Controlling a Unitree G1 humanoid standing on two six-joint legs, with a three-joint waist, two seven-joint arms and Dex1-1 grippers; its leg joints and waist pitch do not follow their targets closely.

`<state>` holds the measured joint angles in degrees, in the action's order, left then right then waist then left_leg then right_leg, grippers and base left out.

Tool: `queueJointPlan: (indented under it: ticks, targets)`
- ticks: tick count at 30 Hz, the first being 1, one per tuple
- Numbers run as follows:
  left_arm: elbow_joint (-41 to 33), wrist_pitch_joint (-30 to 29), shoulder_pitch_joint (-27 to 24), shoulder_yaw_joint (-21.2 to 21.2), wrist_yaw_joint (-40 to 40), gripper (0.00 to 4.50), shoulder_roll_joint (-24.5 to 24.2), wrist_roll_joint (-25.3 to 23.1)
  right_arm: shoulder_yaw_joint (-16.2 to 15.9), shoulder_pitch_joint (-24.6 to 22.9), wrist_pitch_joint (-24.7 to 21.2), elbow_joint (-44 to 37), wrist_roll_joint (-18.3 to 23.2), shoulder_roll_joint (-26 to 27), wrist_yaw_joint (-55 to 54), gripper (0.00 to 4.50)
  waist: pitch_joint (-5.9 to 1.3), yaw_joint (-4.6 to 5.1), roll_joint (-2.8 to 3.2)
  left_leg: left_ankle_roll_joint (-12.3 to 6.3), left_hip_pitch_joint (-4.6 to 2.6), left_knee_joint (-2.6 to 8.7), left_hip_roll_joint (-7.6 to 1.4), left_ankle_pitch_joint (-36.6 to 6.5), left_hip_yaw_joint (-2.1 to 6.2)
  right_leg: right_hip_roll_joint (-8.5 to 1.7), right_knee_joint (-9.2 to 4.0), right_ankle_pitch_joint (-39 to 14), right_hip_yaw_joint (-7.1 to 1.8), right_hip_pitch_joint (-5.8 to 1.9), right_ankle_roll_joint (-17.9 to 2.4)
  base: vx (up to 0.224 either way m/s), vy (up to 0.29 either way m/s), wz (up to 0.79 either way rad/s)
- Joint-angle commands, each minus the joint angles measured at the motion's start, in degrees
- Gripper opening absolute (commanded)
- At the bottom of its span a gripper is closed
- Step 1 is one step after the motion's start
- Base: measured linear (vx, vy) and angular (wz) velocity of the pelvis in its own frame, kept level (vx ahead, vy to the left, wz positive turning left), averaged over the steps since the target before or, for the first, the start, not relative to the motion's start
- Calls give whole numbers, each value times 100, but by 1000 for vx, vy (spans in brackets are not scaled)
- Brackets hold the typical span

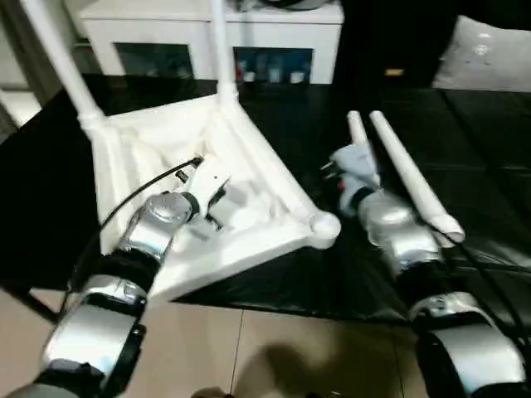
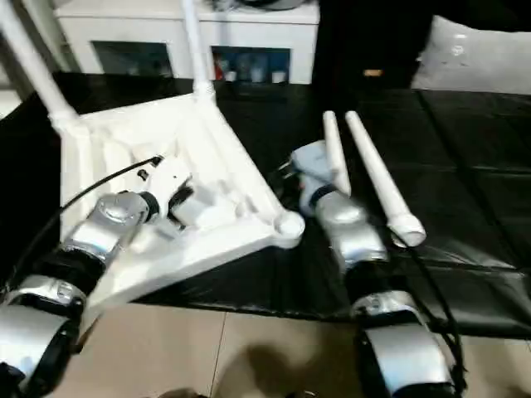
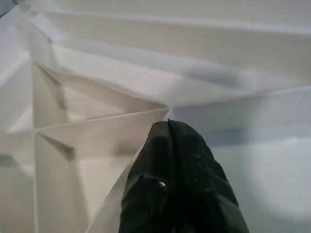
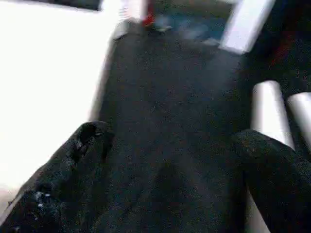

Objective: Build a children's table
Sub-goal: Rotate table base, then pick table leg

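table top (image 1: 249, 178) is lying ribs-up on the desk (image 1: 332, 274), two legs fitted far side. left gripper (image 3: 170, 127) closed empty above the ribs, right gripper (image 4: 170, 160) released near two loose legs (image 1: 411, 178). light, stiff, slippery plastic; best gripped mid-tube.

upright legs (image 1: 58, 62) cropped at top

Left gripper (image 3: 170, 145) with jaws together, right gripper (image 4: 170, 145) with jaws spread wide
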<state>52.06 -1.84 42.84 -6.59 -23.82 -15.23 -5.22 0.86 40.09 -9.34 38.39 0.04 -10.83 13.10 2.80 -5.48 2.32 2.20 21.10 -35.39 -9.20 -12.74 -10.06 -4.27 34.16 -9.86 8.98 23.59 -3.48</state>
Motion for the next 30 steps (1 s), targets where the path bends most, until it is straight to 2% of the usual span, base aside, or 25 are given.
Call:
queueJointPlan:
  ticks: [1, 2, 3, 4, 5, 6, 7, 8, 10, 11, 12, 13, 14, 15, 16, 17, 18, 21, 22, 23, 25, 27, 30]
  targets:
    - [-128, 248, -8, 156, 10, 4, 42, 213, 185, -71, -637, -353, 124, -32, -90, 450, -485, -17, -45, -791, -48, 341, -493, 297, 219, -642, -237, -85, -501, -422, -944, 0, 0, 0]
    - [-238, 325, -84, 196, -103, 34, 57, 314, 258, -101, -1107, -576, 148, -50, -122, 450, -475, -25, -49, -823, -37, 338, -470, 233, 205, -644, -254, -174, -497, -422, -955, 0, 0, 0]
    - [-506, 304, -218, 176, -266, 34, 32, 377, 329, -71, -1601, -698, 157, -76, -217, 450, -466, -33, -55, -810, -41, 354, -485, 214, 212, -657, -267, -290, -502, -438, -946, 0, 0, 0]
    - [-722, 269, -320, 156, -386, 34, 11, 434, 364, -39, -1894, -751, 159, -103, -276, 450, -466, -32, -41, -768, -50, 368, -523, 222, 226, -670, -247, -323, -510, -447, -970, 0, 0, 0]
    - [-919, 233, -411, 137, -489, 47, -9, 485, 393, -7, -2149, -790, 165, -128, -328, 450, -454, -27, -44, -707, -55, 363, -517, 163, 204, -659, -282, -486, -511, -416, -945, 0, 0, 0]
    - [-1861, -60, -814, 48, -1061, 47, -47, 771, 308, 63, -2494, -802, 326, -309, 72, 450, -467, -41, -50, -599, -54, 367, -526, 86, 201, -701, -256, -562, -516, -453, -967, 0, 0, 0]
    - [-2176, -180, -944, 1, -1245, 59, -68, 867, 328, 113, -2606, -743, 346, -349, 75, 450, -457, -43, -49, -598, -21, 371, -527, 93, 202, -702, -269, -589, -514, -456, -971, 0, 0, 0]
    - [-2304, -229, -996, -17, -1321, 77, -76, 906, 336, 133, -2652, -719, 355, -366, 77, 450, -441, -39, -46, -537, -33, 362, -495, 21, 167, -666, -297, -714, -514, -423, -941, 0, 0, 0]
    - [-3096, -620, -1305, -187, -1756, 80, -178, 1161, 454, 291, -2905, -485, 407, -435, 7, 450, -421, -28, -64, -500, -23, 372, -467, -44, 152, -633, -335, -913, -510, -407, -864, 0, 0, 0]
    - [-3547, -849, -1472, -335, -1985, 93, -297, 1299, 456, 377, -3074, -344, 415, -486, 114, 450, -428, -24, -78, -429, -29, 384, -480, -101, 173, -655, -310, -1036, -511, -429, -870, 0, 0, 0]
    - [-3715, -943, -1531, -416, -2074, 93, -361, 1323, 434, 427, -3084, -227, 384, -512, 149, 450, -406, -18, -92, -416, -38, 382, -464, -184, 147, -626, -350, -1186, -509, -398, -828, 0, 0, 0]
    - [-3912, -1056, -1602, -505, -2172, 108, -435, 1348, 413, 475, -3127, -127, 346, -539, 178, 450, -409, -21, -84, -386, -41, 386, -473, -220, 157, -645, -336, -1229, -514, -405, -838, 0, 0, 0]
    - [-4149, -1241, -1672, -659, -2339, 119, -558, 1347, 399, 572, -3275, 72, 306, -571, 196, 450, -392, -4, -114, -371, -34, 390, -458, -233, 146, -623, -359, -1327, -513, -405, -795, 0, 0, 0]
    - [-4192, -1283, -1683, -690, -2374, 125, -583, 1348, 396, 594, -3302, 122, 298, -577, 199, 450, -377, -3, -106, -358, -33, 388, -433, -291, 140, -607, -386, -1532, -505, -399, -725, 0, 0, 0]
    - [-4344, -1400, -1725, -747, -2459, 129, -632, 1350, 392, 629, -3351, 198, 309, -591, 229, 450, -368, 3, -124, -354, -30, 389, -423, -301, 130, -597, -409, -1607, -504, -399, -667, 0, 0, 0]
    - [-4497, -1488, -1766, -794, -2534, 152, -667, 1363, 358, 679, -3420, 315, 318, -617, 314, 450, -381, -6, -110, -324, -37, 390, -434, -243, 146, -602, -394, -1577, -504, -404, -640, 0, 0, 0]
    - [-4738, -1693, -1813, -789, -2583, 163, -657, 1375, 307, 772, -3572, 502, 368, -661, 475, 450, -389, 14, -122, -304, -41, 393, -457, -233, 152, -600, -361, -1487, -505, -407, -660, 0, 0, 0]
    - [-4869, -1831, -1804, -783, -2565, 173, -628, 1361, 350, 932, -3745, 787, 368, -699, 402, 450, -391, 19, -114, -323, -32, 381, -448, -140, 149, -583, -352, -1297, -504, -410, -741, 0, 0, 0]
    - [-4918, -1884, -1806, -792, -2559, 185, -635, 1364, 371, 966, -3807, 841, 388, -702, 413, 421, -388, 20, -116, -330, -26, 374, -433, -150, 143, -585, -355, -1262, -502, -419, -748, 0, 0, 0]
    - [-5051, -2029, -1804, -841, -2529, 203, -678, 1395, 415, 1050, -3845, 979, 393, -726, 379, 414, -391, 23, -153, -338, -28, 374, -435, -139, 139, -589, -354, -1256, -504, -421, -736, 0, 0, 0]
    - [-5112, -2092, -1800, -867, -2514, 206, -693, 1409, 454, 1093, -3878, 1055, 408, -741, 371, 414, -393, 12, -138, -357, -19, 366, -429, -76, 143, -593, -343, -1252, -501, -423, -741, 0, 0, 0]
    - [-5173, -2156, -1791, -882, -2503, 233, -698, 1422, 473, 1132, -3927, 1130, 422, -761, 425, 379, -399, 14, -138, -373, -22, 363, -433, -55, 144, -583, -340, -1254, -495, -419, -716, 0, 0, 0]
    - [-5250, -2258, -1778, -885, -2503, 256, -685, 1411, 578, 1193, -4052, 1269, 511, -796, 552, 362, -404, 16, -154, -416, -14, 349, -422, -1, 134, -572, -335, -1215, -491, -422, -699, 0, 0, 0]
